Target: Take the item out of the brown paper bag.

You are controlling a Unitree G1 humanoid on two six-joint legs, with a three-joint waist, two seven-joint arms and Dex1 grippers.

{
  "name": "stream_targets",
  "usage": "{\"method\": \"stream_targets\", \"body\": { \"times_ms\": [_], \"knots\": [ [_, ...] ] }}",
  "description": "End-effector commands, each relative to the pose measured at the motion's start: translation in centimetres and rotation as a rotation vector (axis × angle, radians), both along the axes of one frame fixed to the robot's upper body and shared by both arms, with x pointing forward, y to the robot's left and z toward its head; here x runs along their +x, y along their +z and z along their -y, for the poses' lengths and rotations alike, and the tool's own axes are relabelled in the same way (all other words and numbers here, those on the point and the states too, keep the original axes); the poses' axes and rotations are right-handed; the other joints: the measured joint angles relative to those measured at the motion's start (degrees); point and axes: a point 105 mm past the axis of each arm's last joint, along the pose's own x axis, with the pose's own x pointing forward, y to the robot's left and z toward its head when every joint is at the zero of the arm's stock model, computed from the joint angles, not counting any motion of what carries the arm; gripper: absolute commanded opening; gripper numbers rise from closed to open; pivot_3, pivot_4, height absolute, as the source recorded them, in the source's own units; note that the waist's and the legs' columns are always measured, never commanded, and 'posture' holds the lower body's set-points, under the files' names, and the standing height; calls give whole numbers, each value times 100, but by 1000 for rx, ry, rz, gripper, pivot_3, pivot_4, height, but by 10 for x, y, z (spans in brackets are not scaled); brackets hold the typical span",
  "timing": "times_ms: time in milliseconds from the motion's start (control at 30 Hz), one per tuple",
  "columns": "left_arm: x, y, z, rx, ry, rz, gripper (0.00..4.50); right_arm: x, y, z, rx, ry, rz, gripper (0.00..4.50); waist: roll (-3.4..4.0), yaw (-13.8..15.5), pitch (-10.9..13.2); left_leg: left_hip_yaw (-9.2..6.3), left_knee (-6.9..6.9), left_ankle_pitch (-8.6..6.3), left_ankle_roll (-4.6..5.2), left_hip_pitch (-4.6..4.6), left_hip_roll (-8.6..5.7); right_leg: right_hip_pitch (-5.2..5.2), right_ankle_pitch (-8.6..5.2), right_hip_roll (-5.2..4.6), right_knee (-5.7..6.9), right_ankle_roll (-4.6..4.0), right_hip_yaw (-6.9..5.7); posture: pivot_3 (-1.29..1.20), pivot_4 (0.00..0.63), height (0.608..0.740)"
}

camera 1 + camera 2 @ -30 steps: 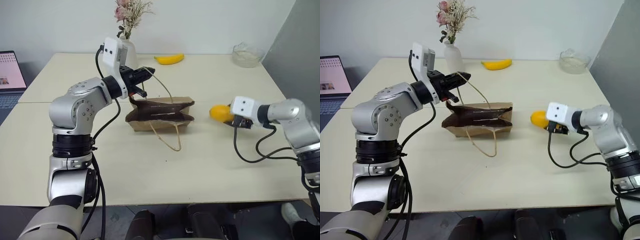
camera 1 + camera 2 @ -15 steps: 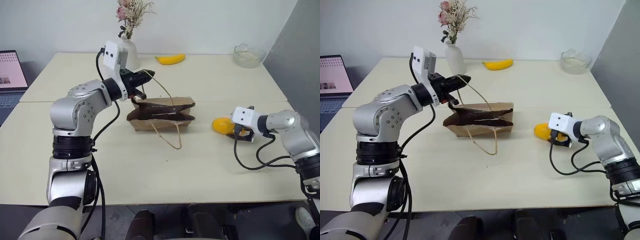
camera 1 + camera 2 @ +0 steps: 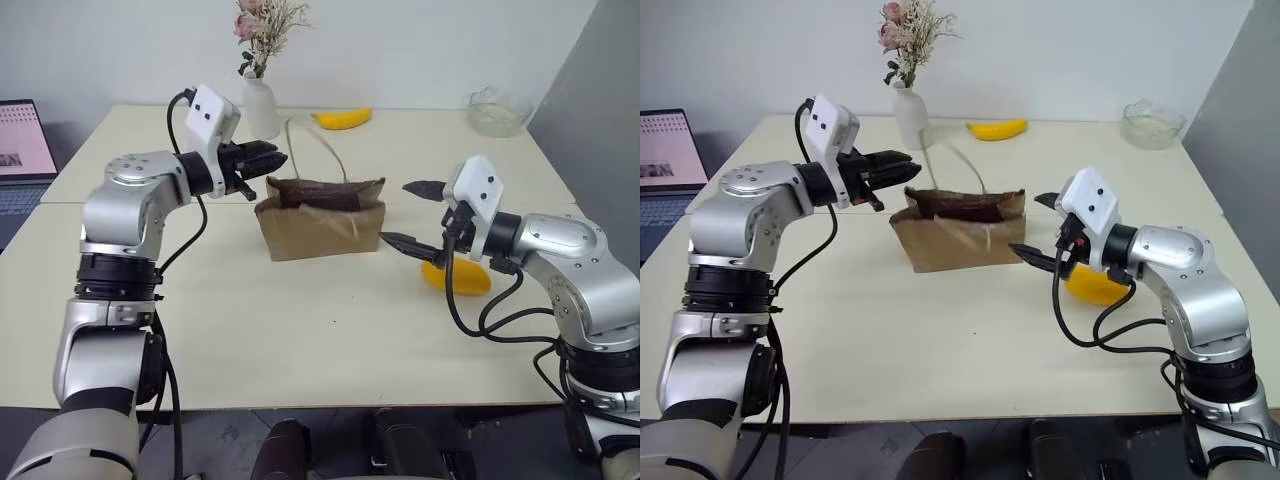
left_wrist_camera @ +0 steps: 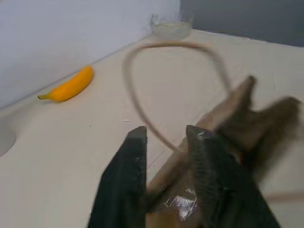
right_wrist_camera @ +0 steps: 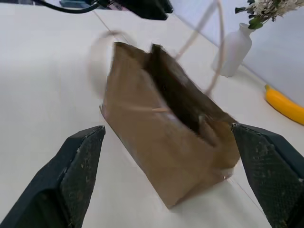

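Observation:
The brown paper bag (image 3: 320, 222) stands upright mid-table with its mouth up and one cord handle (image 3: 318, 150) rising in a loop above it. My left gripper (image 3: 275, 163) hovers just left of the bag's top, fingers apart and nothing clamped; in the left wrist view the handle (image 4: 142, 95) curves beyond the gap. My right gripper (image 3: 412, 214) is wide open just right of the bag, pointing at its side, its fingers (image 5: 80, 161) spread narrower than the bag's width. The item, a rounded orange-yellow fruit (image 3: 1095, 288), lies on the table under my right forearm, outside the bag.
A white vase (image 3: 258, 105) of dried flowers stands behind the bag. A banana (image 3: 340, 118) lies at the back, a glass bowl (image 3: 495, 108) at the back right. A laptop (image 3: 20, 150) sits off the far left. A grey wall runs along the right.
The bag's mouth narrowed and more of its front shows. My left gripper opened, let go of the handle and drew left. My right gripper left the fruit on the table, rose and swung left toward the bag.

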Motion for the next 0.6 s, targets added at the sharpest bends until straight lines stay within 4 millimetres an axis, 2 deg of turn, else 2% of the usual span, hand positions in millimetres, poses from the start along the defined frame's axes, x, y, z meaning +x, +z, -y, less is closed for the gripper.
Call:
{"method": "stream_targets", "body": {
  "times_ms": [33,100,233,333,500,600],
  "knots": [
    [-10,21,-2,2,-18,85,2746,2,15,0,19,-6,59,4500,0,3,0,0,0,0,1,0,0,0,0,0,0,0,-1,0,150,740],
    [-15,24,-14,-2,20,114,3360,6,18,1,40,-13,70,4500,0,-2,0,0,-1,-1,1,-1,3,0,0,0,-1,0,-3,0,150,740],
    [-29,21,-39,-35,161,181,3360,11,16,8,93,-69,99,4500,1,-31,1,1,-7,-1,2,0,14,-5,0,1,1,-1,3,0,150,740],
    [-41,2,-60,-47,384,238,3360,15,7,13,186,-141,134,4500,1,-26,0,-1,-11,-1,2,3,19,-5,-1,2,3,-2,4,0,150,740],
    [-72,-48,-53,-20,505,285,3360,11,-31,17,234,-206,92,4500,1,32,0,2,-8,-1,1,4,10,1,-1,-13,0,-2,8,0,150,740],
    [-83,-69,-46,-58,530,267,3360,9,-43,17,257,-226,86,4500,0,89,0,3,0,-1,2,4,2,5,1,-22,0,0,7,0,150,740]
  ]
}}
